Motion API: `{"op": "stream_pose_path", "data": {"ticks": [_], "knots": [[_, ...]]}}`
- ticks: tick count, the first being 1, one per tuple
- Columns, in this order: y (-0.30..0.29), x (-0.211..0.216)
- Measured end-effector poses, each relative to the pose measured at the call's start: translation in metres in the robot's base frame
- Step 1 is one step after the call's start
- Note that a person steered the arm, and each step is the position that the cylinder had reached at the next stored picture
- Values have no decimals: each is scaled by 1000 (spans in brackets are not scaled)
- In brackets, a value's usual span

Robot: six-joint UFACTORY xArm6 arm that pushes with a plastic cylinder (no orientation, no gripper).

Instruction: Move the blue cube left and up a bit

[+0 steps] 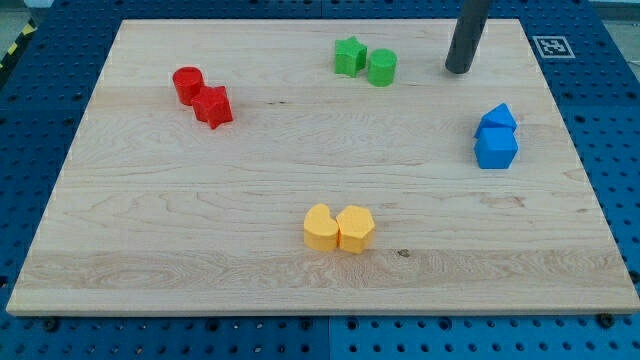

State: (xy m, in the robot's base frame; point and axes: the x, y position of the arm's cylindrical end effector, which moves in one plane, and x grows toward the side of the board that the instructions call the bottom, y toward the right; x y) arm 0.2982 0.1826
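Two blue blocks sit together at the view's right. The lower blue block [498, 119] is cube-like and touches an upper blue block [496, 148] with a peaked top. My tip [459, 70] rests on the board near the view's top right. It is above and to the left of the blue blocks, apart from them, and to the right of the green blocks.
A green star [349, 56] and a green cylinder [381, 67] sit at top centre. A red cylinder [187, 84] and a red star [212, 106] sit at upper left. Two yellow blocks [338, 228] touch at bottom centre. The wooden board [150, 240] lies on a blue pegboard.
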Motion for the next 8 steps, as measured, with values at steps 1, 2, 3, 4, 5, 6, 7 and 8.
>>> {"op": "stream_pose_path", "data": {"ticks": [1, 2, 3, 4, 5, 6, 7, 8], "knots": [[0, 0], [1, 8], [48, 33], [67, 87], [67, 141], [65, 143], [33, 143], [-23, 143]]}}
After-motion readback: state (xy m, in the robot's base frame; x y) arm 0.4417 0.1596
